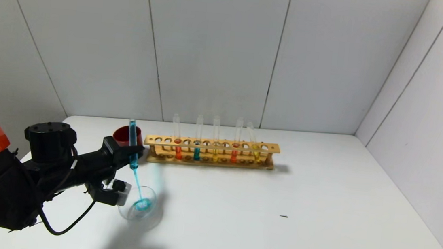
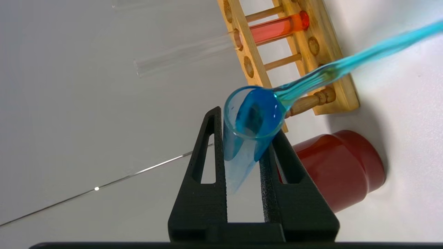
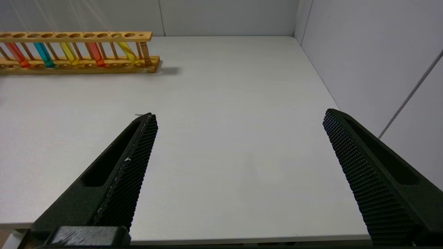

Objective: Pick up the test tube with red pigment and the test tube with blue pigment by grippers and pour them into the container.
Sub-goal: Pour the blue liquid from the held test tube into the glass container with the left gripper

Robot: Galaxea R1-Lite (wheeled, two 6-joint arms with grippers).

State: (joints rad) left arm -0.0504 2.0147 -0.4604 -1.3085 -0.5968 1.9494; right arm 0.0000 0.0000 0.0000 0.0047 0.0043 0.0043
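Observation:
My left gripper [image 1: 132, 154] is shut on the test tube with blue pigment [image 1: 132, 134], which is tipped mouth down. A blue stream runs from its mouth into the container [image 1: 154, 199], a low clear glass dish with a blue pool in it. In the left wrist view the fingers [image 2: 207, 145] clamp the blue tube [image 2: 242, 148]. Two tubes with orange-red liquid [image 1: 178, 151] [image 1: 234, 155] stand in the wooden rack [image 1: 211, 144]. My right gripper [image 3: 238, 116] is open and empty, raised over the table's near right edge.
A dark red cup [image 1: 123, 134] stands behind my left gripper, at the rack's left end. The rack also holds a teal tube [image 1: 196, 153] and yellow tubes [image 1: 215, 153]. A small dark speck [image 1: 283, 216] lies on the white table. Grey walls close the back and right.

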